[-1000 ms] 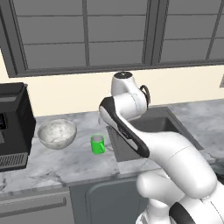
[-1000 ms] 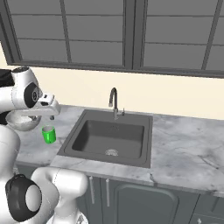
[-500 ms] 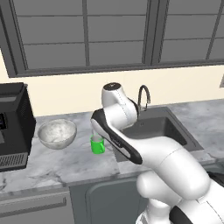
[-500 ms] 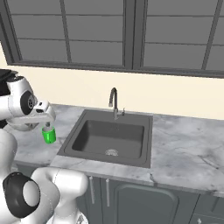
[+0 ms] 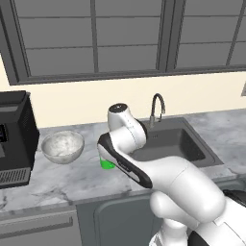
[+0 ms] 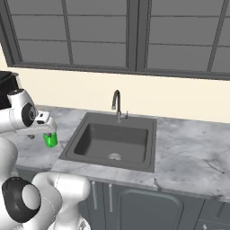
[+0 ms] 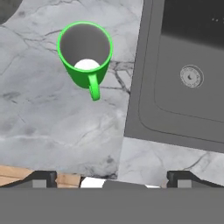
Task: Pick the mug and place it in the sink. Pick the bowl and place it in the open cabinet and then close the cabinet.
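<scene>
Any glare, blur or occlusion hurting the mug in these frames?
Hand view: mug sharp, flat even light, no glare, rim and handle clear. Left base view: arm covers most of the mug, a green sliver shows. Right base view: mug small, partly behind the hand.

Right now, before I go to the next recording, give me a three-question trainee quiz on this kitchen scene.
1. True or false: the mug stands upright on the counter, outside the sink.
2. Which lies between the bowl and the sink in the left base view? A) the faucet B) the mug C) the black appliance
3. The end effector is ____, holding nothing.

Key: 1 true; 2 B; 3 open
</scene>
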